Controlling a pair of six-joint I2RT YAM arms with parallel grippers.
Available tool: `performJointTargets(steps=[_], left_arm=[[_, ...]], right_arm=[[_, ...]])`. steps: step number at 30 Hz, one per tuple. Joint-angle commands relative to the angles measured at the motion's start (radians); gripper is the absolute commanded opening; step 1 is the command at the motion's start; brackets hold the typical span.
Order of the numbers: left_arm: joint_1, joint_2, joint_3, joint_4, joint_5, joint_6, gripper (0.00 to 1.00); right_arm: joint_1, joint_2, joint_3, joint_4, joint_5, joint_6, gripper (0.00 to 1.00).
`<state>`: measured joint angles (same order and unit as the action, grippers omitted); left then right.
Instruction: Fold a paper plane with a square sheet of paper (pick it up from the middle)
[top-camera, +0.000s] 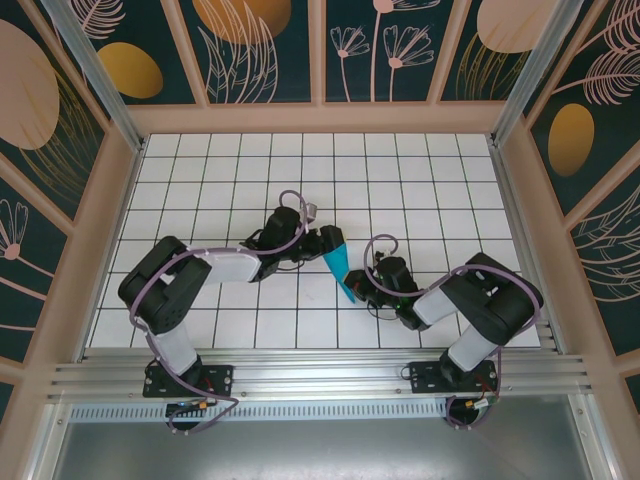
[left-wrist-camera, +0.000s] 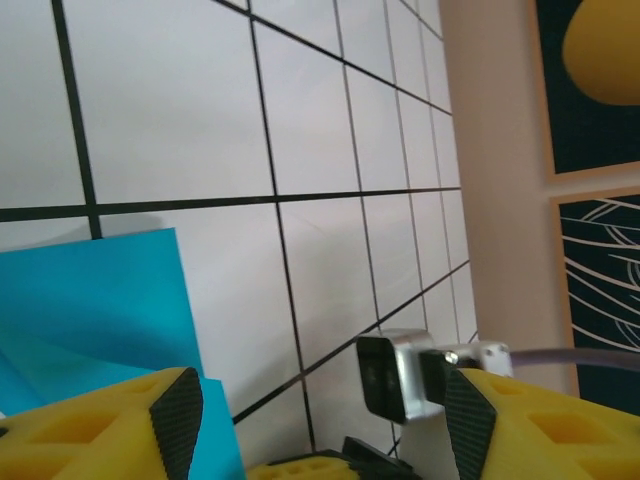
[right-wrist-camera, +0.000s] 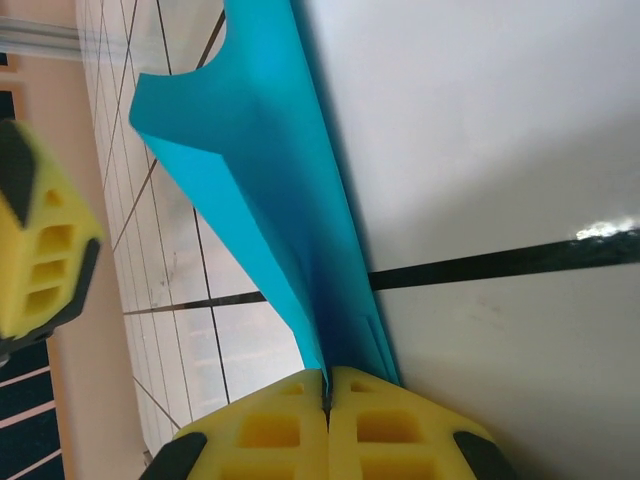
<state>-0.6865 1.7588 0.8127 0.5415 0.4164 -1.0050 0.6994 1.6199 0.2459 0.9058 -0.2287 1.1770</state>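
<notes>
The teal-blue paper (top-camera: 338, 266) is folded into a narrow creased wedge between the two arms, wide end toward the left gripper and point toward the right one. My right gripper (right-wrist-camera: 327, 385) is shut on the narrow end of the paper (right-wrist-camera: 270, 180), whose layers run away from the pads above the tiles. It sits near the table's middle (top-camera: 356, 285). My left gripper (left-wrist-camera: 320, 415) is open, with nothing between its fingers (left-wrist-camera: 178, 418), and the paper's wide end (left-wrist-camera: 95, 295) lies just beside the left one. From above, the left gripper (top-camera: 328, 243) is at the paper's wide end.
The white grid-tiled table (top-camera: 420, 180) stretches away behind the arms, bounded by pale wooden walls (top-camera: 320, 118). The right arm's silver wrist camera (left-wrist-camera: 397, 375) is close in front of my left gripper. A left gripper finger (right-wrist-camera: 40, 235) shows at the edge of the right wrist view.
</notes>
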Motion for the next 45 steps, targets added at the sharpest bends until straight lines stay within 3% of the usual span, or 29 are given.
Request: performJointTargets(steps=[1,11,24,45], left_arm=[[-0.002,-0.006,-0.029,0.046,0.045,0.014,0.67],[-0.019,0.099,-0.012,0.146,0.14,-0.028,0.66],[-0.019,0.223,0.037,0.147,0.129,-0.033,0.66],[-0.019,0.284,0.146,-0.18,0.043,0.082,0.64]], right_arm=[[-0.008,0.038,-0.004,-0.022,-0.018,0.043,0.0],[-0.017,0.06,0.009,-0.065,-0.032,0.07,0.0],[-0.018,0.073,0.013,-0.06,-0.042,0.071,0.0],[-0.018,-0.139,0.077,-0.446,-0.018,-0.06,0.18]])
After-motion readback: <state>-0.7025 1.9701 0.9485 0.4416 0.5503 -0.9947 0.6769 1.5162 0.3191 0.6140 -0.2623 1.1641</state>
